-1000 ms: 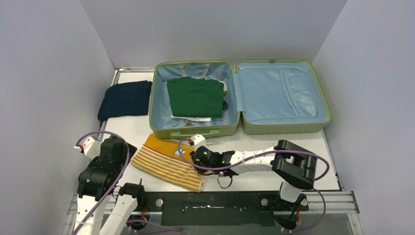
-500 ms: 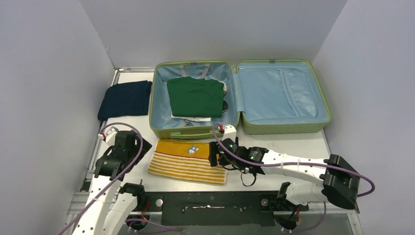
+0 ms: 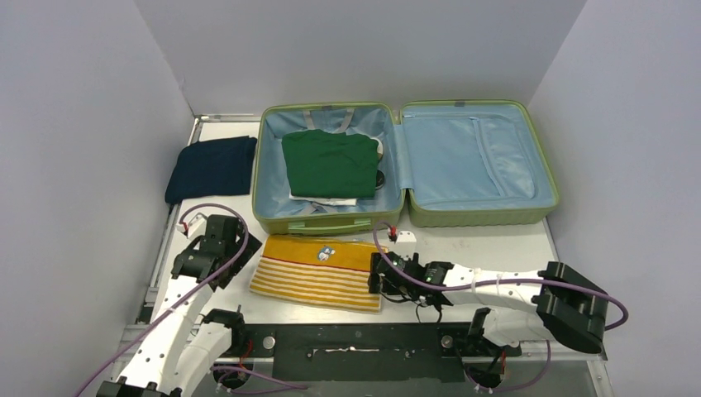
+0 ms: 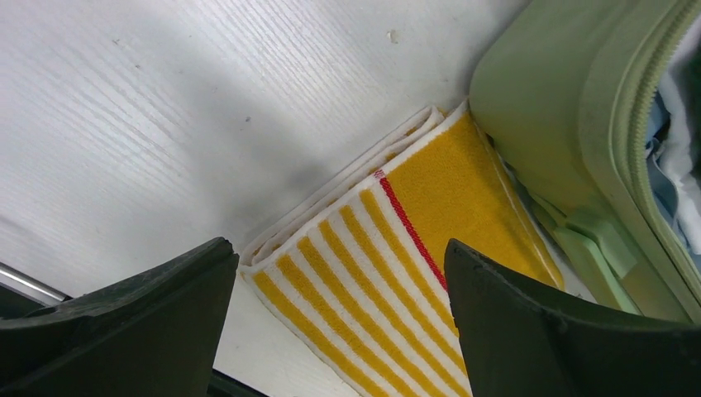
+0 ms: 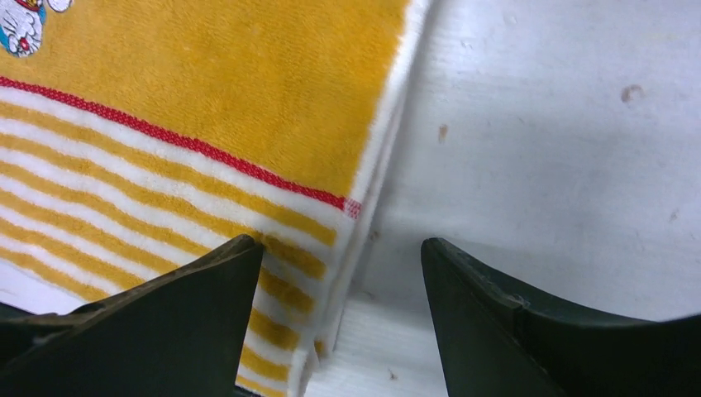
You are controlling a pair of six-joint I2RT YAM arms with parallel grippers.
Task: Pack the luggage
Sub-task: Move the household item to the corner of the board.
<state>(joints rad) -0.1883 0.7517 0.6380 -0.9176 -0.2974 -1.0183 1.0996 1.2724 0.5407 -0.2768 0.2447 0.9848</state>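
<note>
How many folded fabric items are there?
3: a green one inside the luggage, a navy one left of it, a yellow striped towel in front. More may hide under the green.

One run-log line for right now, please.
towel: folded, on table before luggage | luggage: open, green garment inside | left tool: open, at towel's left corner | right tool: open, at towel's right edge

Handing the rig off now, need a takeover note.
Left end effector: open, empty, above left corner of yellow striped towel.
Right end effector: open, empty, at the towel's right edge.
Luggage: open flat.
Done: folded green garment in its left half.
Left: towel, folded on the table before the luggage, and navy garment, left of it; then probably close.
</note>
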